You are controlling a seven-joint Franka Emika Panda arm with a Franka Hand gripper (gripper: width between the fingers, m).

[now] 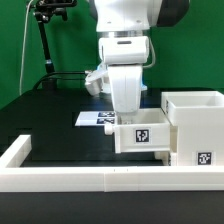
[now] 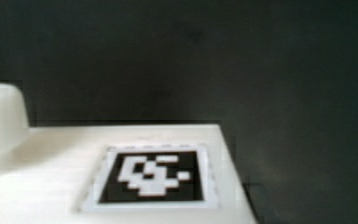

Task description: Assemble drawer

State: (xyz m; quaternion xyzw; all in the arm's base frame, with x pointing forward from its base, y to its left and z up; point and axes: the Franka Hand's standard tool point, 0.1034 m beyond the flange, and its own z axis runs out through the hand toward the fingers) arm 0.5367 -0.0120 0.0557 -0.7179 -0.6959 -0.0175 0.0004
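One drawer tray (image 1: 143,133) sits under the arm in the exterior view, a small white box with a square tag on its near face, touching or just beside the tall drawer shell (image 1: 197,124) on the exterior view's right. The shell stands upright with an open top and a tag low on its front. We judge the step in hand to be seating this tray against or into the shell.

The gripper (image 1: 128,108) hangs directly over the tray, its fingers hidden behind the tray's top edge, so we cannot tell how wide the jaws stand or whether they grip the tray wall. The wrist view gives only a white tagged surface (image 2: 153,172), probably the tray's top or wall seen close, and a white rounded form at the edge that may be a finger.

To do this well, we would keep the tray square to the shell's opening, push slowly along the shell's slot, and stop at any sign of binding rather than force it. We would watch that the tray does not tilt.

Beyond these, the long white rail (image 1: 70,176) runs along the near edge of the black table (image 1: 50,115), and the marker board (image 1: 96,118) lies flat behind the arm.
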